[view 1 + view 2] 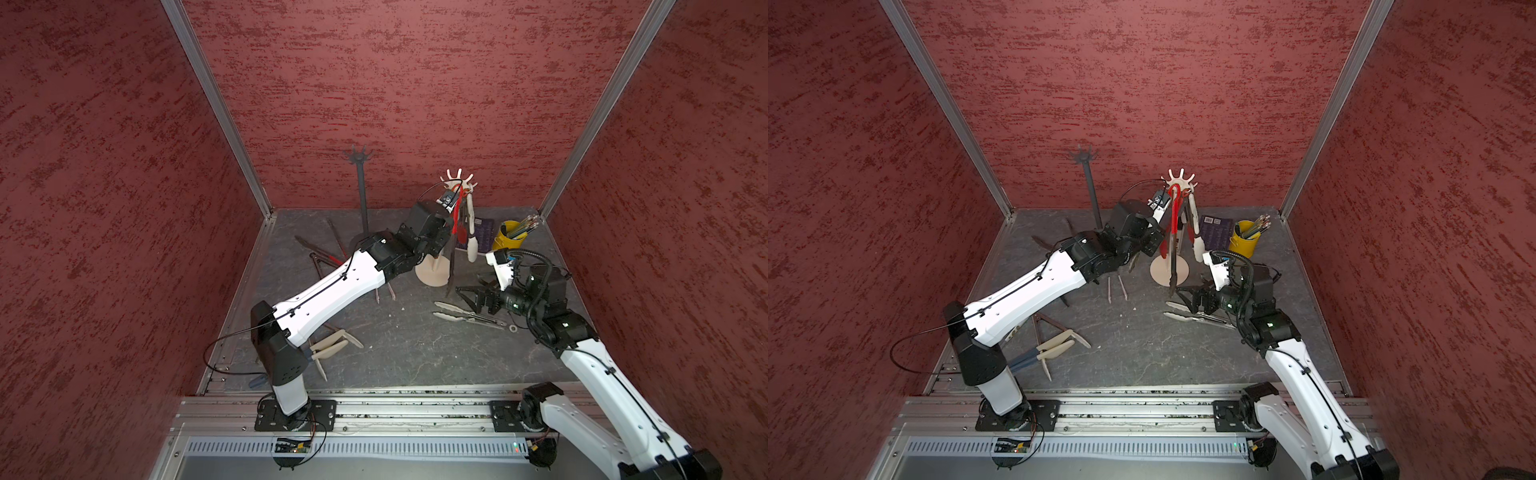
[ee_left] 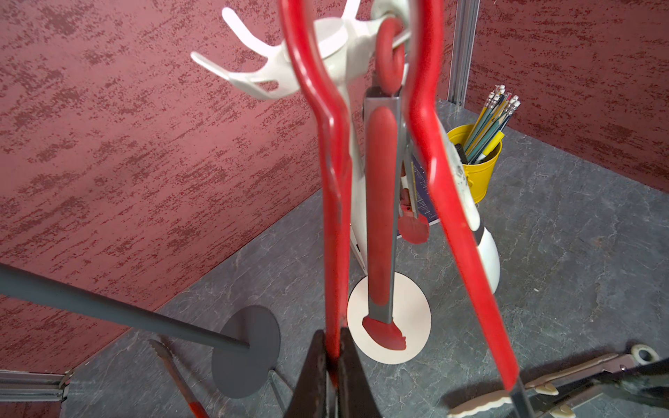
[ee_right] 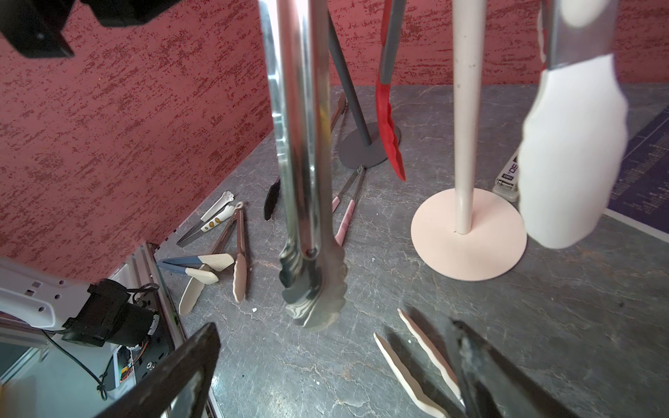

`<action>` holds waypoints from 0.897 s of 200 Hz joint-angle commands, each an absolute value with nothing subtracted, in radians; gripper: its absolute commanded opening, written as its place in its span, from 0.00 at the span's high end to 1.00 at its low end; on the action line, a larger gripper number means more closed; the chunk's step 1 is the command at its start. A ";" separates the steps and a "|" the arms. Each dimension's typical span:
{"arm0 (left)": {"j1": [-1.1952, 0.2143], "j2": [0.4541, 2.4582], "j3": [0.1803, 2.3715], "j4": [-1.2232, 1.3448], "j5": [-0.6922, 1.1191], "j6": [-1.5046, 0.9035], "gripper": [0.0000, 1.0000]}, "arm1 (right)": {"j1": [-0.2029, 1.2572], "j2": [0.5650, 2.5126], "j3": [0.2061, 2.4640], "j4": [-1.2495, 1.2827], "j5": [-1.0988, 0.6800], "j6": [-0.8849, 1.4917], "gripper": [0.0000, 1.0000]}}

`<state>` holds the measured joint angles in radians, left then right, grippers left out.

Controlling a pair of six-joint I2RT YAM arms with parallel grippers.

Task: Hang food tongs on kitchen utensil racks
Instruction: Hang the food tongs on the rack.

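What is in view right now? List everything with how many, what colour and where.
cream-white rack: one, cream-white, standing at the rear middle of the table
dark grey rack: one, dark grey, left of it, hooks bare
hanging tongs: about four, red, red-and-grey, white-tipped, steel, at the cream-white rack
loose tongs: at least six, cream, blue, pink, black or red parts, lying on the table, mostly left
yellow cup: one, yellow, right rear corner, holding pencils
booklet: one, dark purple, flat beside the cup
left gripper: one, black, shut on an arm of the red tongs
right gripper: one, black, open above the cream-tipped tongs on the table
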<state>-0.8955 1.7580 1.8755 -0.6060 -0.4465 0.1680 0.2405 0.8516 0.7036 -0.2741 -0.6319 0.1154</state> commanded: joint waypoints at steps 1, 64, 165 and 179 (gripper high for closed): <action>-0.890 1.773 1.908 -0.608 -0.442 0.153 0.91 | 0.246 0.841 0.691 -0.262 -0.632 0.119 0.01; -0.883 1.795 1.916 -0.621 -0.439 0.144 0.91 | 0.247 0.843 0.689 -0.262 -0.634 0.118 0.01; -0.884 1.822 1.918 -0.640 -0.452 0.147 0.91 | 0.247 0.862 0.696 -0.253 -0.635 0.123 0.01; -0.885 1.817 1.904 -0.634 -0.455 0.146 0.91 | 0.247 0.862 0.695 -0.255 -0.632 0.120 0.01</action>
